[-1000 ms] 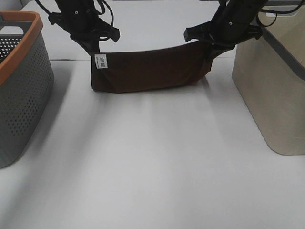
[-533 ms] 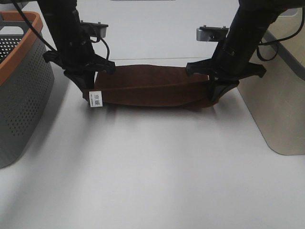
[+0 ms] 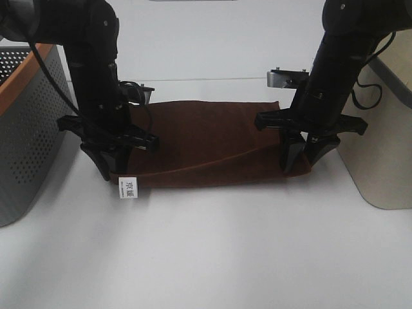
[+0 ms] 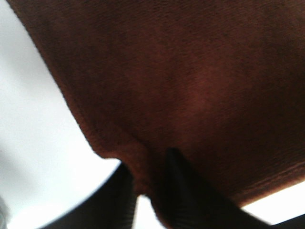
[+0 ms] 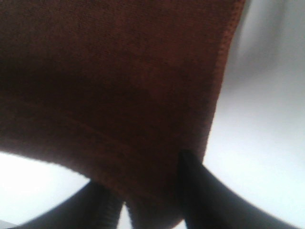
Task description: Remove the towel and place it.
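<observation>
The dark brown towel [image 3: 206,141] lies with only its far part on the white table [image 3: 225,257] and its near edge still up at the grippers, with a fold across its near right part and a white label [image 3: 131,187] at its near left corner. My left gripper [image 3: 114,170] points down at that corner. In the left wrist view its two fingers stand slightly apart astride the towel's [image 4: 190,86] hem; the left gripper [image 4: 148,162] is open. My right gripper [image 3: 301,161] stands over the near right corner with fingers spread. In the right wrist view the towel [image 5: 119,71] corner sits loosely inside the open right gripper [image 5: 143,171].
A grey perforated basket with an orange rim [image 3: 26,129] stands at the left edge. A beige bin [image 3: 386,141] stands at the right, close to the right arm. Bare white table runs in front of the towel.
Both arms came down and toward the front, laying the far part of the hanging towel on the table. Both grippers' fingers have parted from their tight pinch on the corners.
</observation>
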Action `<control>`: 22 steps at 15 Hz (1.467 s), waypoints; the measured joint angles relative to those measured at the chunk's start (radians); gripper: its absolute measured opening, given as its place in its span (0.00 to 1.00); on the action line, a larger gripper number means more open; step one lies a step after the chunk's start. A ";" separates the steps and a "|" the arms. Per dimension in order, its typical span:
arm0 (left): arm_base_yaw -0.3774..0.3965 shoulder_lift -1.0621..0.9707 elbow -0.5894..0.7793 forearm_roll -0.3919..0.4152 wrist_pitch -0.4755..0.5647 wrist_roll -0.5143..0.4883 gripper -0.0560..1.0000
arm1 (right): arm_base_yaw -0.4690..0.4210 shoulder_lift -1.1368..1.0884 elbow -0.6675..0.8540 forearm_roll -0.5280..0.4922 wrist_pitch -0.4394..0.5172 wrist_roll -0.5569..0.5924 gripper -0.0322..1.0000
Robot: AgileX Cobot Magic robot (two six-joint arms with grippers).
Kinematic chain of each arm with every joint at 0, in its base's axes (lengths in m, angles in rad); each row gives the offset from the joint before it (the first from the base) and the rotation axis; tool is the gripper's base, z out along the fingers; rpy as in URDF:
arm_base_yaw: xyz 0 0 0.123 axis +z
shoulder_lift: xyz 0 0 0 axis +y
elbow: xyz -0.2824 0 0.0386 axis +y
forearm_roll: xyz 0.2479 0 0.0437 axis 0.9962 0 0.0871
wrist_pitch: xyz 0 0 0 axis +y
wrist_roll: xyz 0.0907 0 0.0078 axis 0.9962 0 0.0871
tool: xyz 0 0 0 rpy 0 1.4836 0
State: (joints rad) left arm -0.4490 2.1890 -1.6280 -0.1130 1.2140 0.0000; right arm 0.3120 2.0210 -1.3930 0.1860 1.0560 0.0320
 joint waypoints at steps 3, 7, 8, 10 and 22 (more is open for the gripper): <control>-0.003 -0.007 0.001 0.007 0.000 -0.028 0.80 | 0.000 0.000 0.000 0.041 0.076 -0.019 0.71; -0.003 -0.106 0.001 0.011 0.000 -0.034 0.86 | 0.000 -0.083 0.000 0.105 0.118 -0.026 0.74; -0.003 -0.153 0.001 0.011 -0.001 -0.034 0.86 | 0.000 -0.131 0.000 0.130 0.120 -0.032 0.74; -0.003 -0.261 0.001 0.011 -0.002 -0.034 0.86 | 0.000 -0.232 0.000 0.187 0.144 -0.057 0.75; -0.003 -1.181 0.491 0.078 0.001 -0.057 0.86 | 0.000 -0.929 0.389 0.134 0.155 -0.177 0.75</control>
State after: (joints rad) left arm -0.4520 1.0080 -1.1370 -0.0350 1.2150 -0.0570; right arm 0.3120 1.0920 -1.0040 0.3200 1.2110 -0.1450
